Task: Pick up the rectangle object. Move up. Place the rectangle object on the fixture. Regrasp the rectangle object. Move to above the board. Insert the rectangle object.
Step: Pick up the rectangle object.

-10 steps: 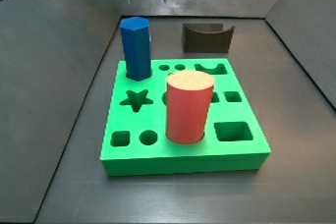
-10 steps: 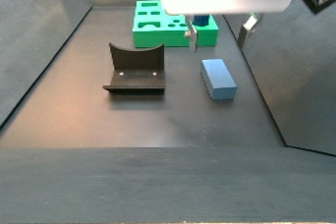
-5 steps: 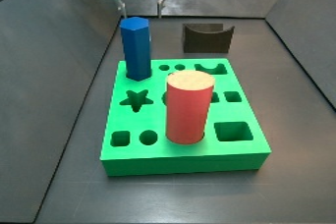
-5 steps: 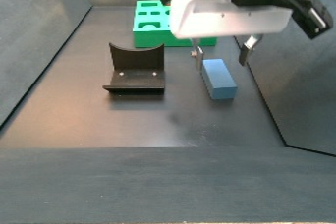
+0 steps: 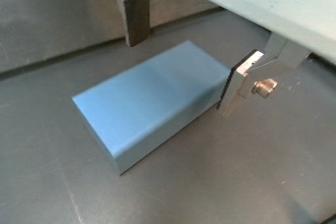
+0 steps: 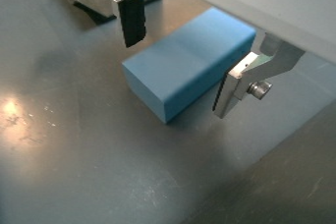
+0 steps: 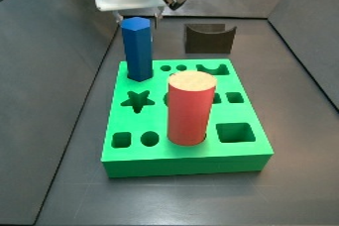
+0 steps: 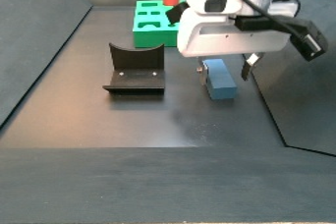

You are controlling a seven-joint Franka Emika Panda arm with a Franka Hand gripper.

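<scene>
Dropped from above to straddle the plain grey-blue rectangular block [image 8: 218,79] lying flat on the dark floor beside the dark notched fixture [image 8: 134,70], gripper [image 5: 188,55] jaws apart and not yet clamped, so pick-up grasp judged imminent.

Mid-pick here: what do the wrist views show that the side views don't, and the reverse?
Only the wrist views show up close the silver fingers open, astride the grey-blue rectangular block, apparently not yet pressing it. Only the side views show the bright green square board, red cylinder and dark-blue hexagonal prism. Both show the claw low over the block on the floor.
</scene>
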